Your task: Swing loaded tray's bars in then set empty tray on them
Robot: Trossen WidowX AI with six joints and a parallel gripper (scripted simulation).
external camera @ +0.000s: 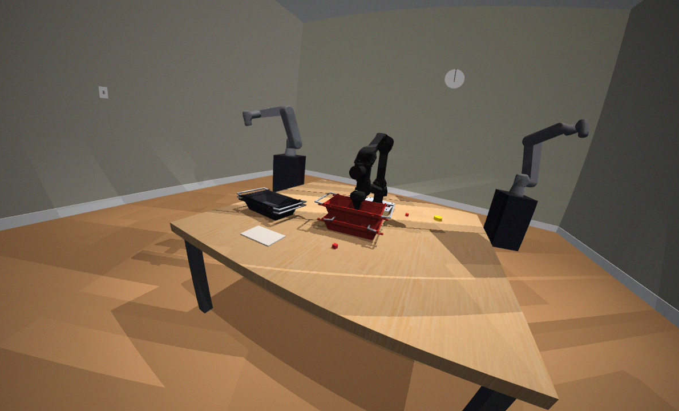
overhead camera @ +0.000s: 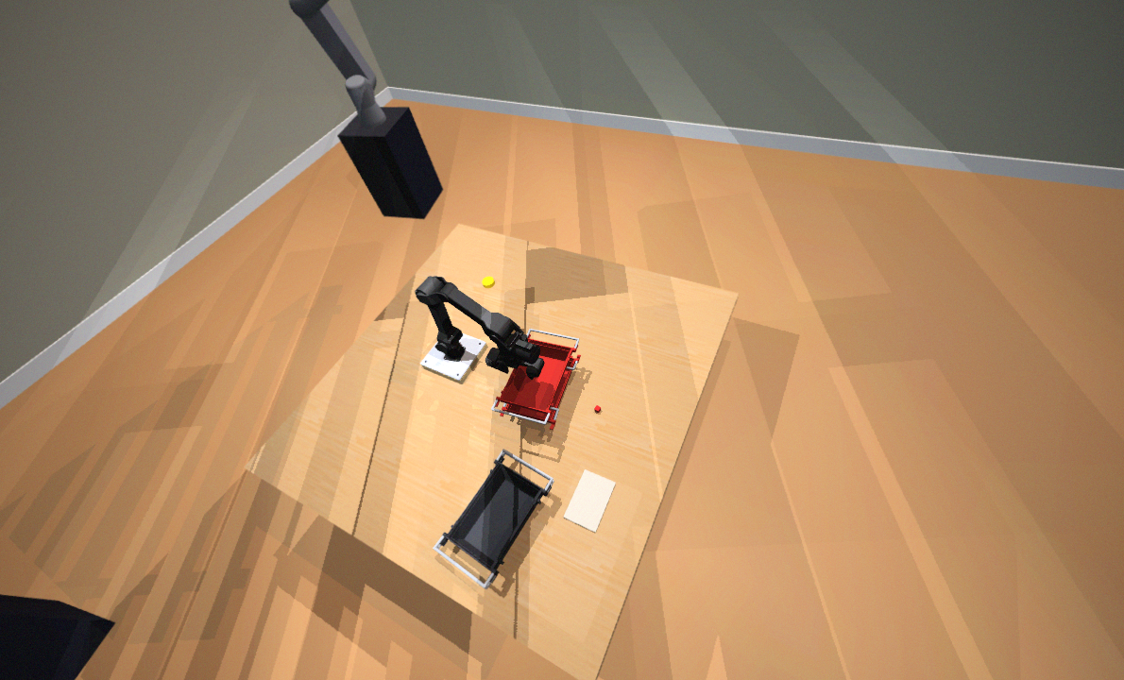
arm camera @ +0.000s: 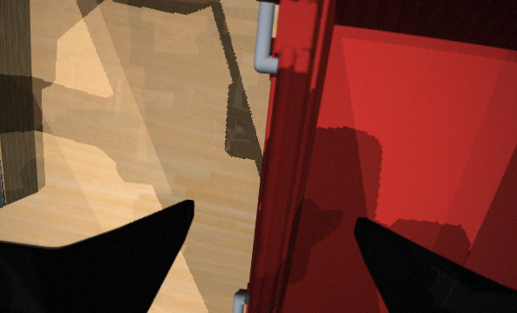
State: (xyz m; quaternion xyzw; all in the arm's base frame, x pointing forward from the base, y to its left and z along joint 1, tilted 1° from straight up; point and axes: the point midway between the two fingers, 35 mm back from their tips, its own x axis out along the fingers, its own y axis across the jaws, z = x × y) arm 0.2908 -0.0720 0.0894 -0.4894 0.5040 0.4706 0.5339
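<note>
At centre frame in the top view the empty red tray [overhead camera: 540, 380] sits stacked on the loaded tray's [external camera: 351, 225] bars, and the gripper [arm camera: 273, 226] stands wide open, astride its long wall, holding nothing; judged complete save for withdrawing the arm.

We see a matte black arm [overhead camera: 473, 309] of rounded, jointed links on a white square base plate [overhead camera: 435, 365]. Its gripper [arm camera: 271, 243] ends in two plain black, tapering, pointed fingers.
</note>
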